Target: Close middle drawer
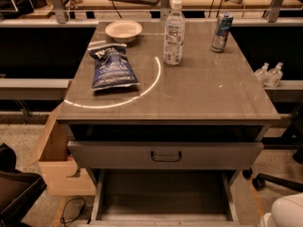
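The middle drawer [163, 195] is pulled far out toward me under the table. I look down into its bare grey inside. Its low front lies at the bottom edge of the view, and its handle is cut off. Above it, the taller-fronted top drawer [118, 156] with its dark handle [166, 156] stands slightly out from the table frame. The lowest drawer is hidden. My gripper is out of view. Only a white rounded part of the robot [286, 213] shows in the bottom right corner, right of the open drawer.
On the table top [213, 89] are a blue chip bag [112, 67], a white bowl [123, 30], a water bottle [174, 33] and a can [221, 32]. A cardboard box [59, 160] stands left of the drawers. A dark chair [16, 193] and a caster [259, 182] sit nearby.
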Robot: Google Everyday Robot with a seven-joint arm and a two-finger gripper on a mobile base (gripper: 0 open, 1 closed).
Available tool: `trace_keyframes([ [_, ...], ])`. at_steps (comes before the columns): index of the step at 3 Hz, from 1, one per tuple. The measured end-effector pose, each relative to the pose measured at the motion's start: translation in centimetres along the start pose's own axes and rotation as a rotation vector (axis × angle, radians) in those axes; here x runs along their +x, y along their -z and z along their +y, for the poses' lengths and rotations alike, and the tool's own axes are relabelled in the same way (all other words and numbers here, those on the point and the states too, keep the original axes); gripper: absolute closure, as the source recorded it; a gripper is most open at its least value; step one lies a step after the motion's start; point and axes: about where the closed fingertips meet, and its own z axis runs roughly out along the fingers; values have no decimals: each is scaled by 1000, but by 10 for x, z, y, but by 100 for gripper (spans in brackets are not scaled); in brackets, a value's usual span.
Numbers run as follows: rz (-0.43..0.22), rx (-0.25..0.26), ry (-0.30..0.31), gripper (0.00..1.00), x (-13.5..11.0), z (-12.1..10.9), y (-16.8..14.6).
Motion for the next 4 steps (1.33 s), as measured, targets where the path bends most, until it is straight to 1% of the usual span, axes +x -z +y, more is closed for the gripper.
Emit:
trace_keyframes([
  [1,-27,-10,7,100,-7,3,-14],
  [2,-71,-23,53,100,-38,15,-54],
  [3,-117,-7,84,100,-61,21,-92],
  [4,-138,23,130,100,-81,13,-119],
])
